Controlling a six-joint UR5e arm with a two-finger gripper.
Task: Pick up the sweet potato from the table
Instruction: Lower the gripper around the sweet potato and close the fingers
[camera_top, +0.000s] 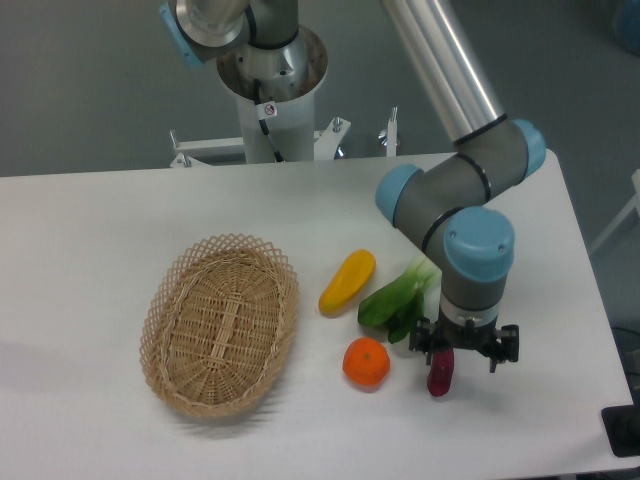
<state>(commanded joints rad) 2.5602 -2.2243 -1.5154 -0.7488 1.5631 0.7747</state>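
The sweet potato (439, 374), slim and dark purple-red, lies on the white table (90, 230) at the front right. Only its lower end shows, because my gripper (463, 352) has come down right over it. The gripper's black fingers stand spread on both sides of the vegetable's upper end, open, with no squeeze visible. The arm's grey wrist and blue joint cap (478, 245) rise straight above it.
An orange (366, 362) sits just left of the sweet potato. A green leafy vegetable (396, 301) and a yellow squash (347, 281) lie behind it. An oval wicker basket (220, 323) stands to the left. The table's right edge is close by.
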